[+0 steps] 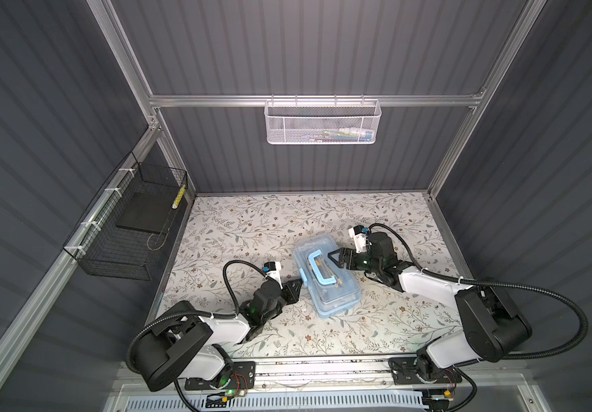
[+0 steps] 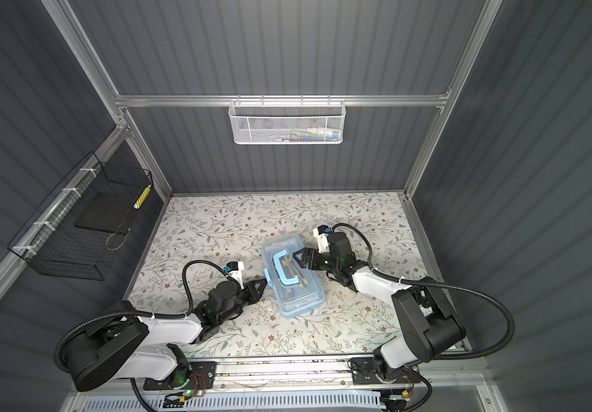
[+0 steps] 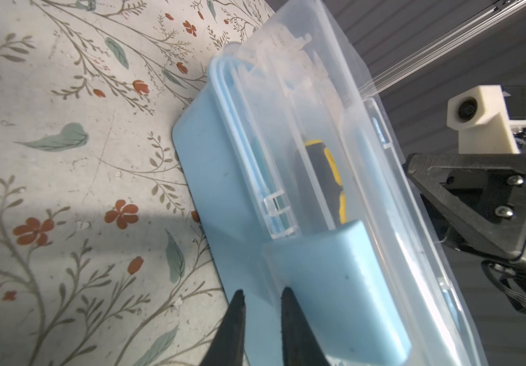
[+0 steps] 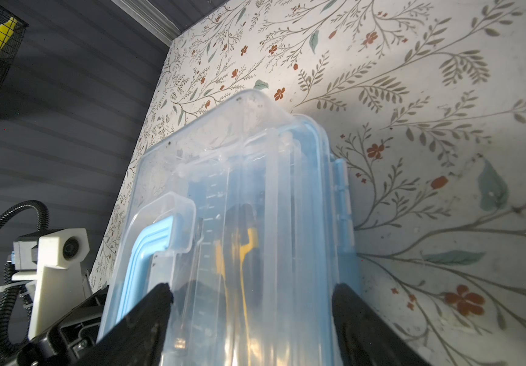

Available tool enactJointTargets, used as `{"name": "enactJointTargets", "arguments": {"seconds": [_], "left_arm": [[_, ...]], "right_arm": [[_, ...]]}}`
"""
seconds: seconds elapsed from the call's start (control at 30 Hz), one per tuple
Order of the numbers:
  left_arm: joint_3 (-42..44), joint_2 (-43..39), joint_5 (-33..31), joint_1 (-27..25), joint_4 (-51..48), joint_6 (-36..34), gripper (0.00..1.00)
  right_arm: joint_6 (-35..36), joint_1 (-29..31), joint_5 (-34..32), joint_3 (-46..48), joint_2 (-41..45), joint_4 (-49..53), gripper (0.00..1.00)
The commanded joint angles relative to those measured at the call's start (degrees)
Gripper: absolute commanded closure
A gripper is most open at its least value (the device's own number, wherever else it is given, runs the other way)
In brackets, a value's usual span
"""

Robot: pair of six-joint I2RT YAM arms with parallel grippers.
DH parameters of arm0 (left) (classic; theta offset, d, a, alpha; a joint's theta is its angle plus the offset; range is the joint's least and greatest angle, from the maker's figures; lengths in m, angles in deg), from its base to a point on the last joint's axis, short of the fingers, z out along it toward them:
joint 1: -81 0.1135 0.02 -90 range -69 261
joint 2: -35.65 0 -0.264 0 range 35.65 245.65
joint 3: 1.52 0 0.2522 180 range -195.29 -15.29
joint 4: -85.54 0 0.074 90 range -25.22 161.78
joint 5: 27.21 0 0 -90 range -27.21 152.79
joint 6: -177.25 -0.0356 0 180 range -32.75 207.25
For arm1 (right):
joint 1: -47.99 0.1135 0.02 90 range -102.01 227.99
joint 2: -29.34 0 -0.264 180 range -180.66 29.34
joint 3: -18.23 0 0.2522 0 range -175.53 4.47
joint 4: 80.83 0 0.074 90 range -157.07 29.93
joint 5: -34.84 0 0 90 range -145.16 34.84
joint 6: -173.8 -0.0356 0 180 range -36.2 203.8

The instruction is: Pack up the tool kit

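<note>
The tool kit [image 1: 326, 278] is a small rectangular box of pale blue plastic with a clear, glossy lid and a blue arched handle [image 1: 319, 269] lying flat on top. It sits slantwise near the middle of the counter [image 1: 251, 228], whose surface is a matte, pale floral print of thin stems, grey-green leaves and small red flowers. Through the lid a black-and-yellow tool grip [image 3: 325, 177] shows inside, blurred by the plastic.

The left hand [image 3: 261, 304] is at the box's long side by a solid blue latch [image 3: 334, 285]. Its two black, pointed fingers stand only a narrow gap apart, with one finger [image 3: 290, 320] right at the latch's edge; whether it actually presses on it cannot be told.

The right hand [image 4: 252, 304] is spread wide on the opposite long side of the box, its dark fingers standing over the lid's width, near the handle. Contact with the lid is unclear.

A white mesh basket [image 1: 323, 121] hangs on the ribbed grey back wall, and a black wire basket [image 1: 127, 228] hangs on the left wall.
</note>
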Motion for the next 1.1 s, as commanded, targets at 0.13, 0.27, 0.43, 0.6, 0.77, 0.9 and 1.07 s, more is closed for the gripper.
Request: {"name": "enactJointTargets", "arguments": {"seconds": [0.13,0.27,0.43,0.6,0.77,0.9,1.07], "left_arm": [[-0.7,1.4,4.2,-0.8,14.3,2.4,0.82],[-1.0,5.1,5.9,-1.2,19.1,3.6,0.82],[1.1,10.3,6.2,-1.2,30.4,6.1,0.82],[0.4,12.0,7.3,-1.9,32.6,6.2,0.78],[-0.8,11.6,7.4,-3.9,30.6,5.9,0.72],[0.3,11.6,6.4,-5.5,30.6,6.7,0.7],[1.8,11.5,4.9,-6.9,30.8,7.4,0.71]], "right_arm": [[1.5,1.8,3.5,0.1,-2.5,6.8,0.2],[1.5,1.8,3.6,0.1,-2.6,6.8,0.2],[1.4,1.9,3.6,0.1,-2.2,6.9,0.2],[1.6,2.0,4.0,-0.3,-2.7,7.1,0.2],[1.4,2.2,3.9,-0.1,-2.7,6.7,0.2],[1.4,2.3,3.9,0.0,-2.6,6.6,0.2],[1.2,2.7,3.9,-0.1,-2.6,6.1,0.2]]}}
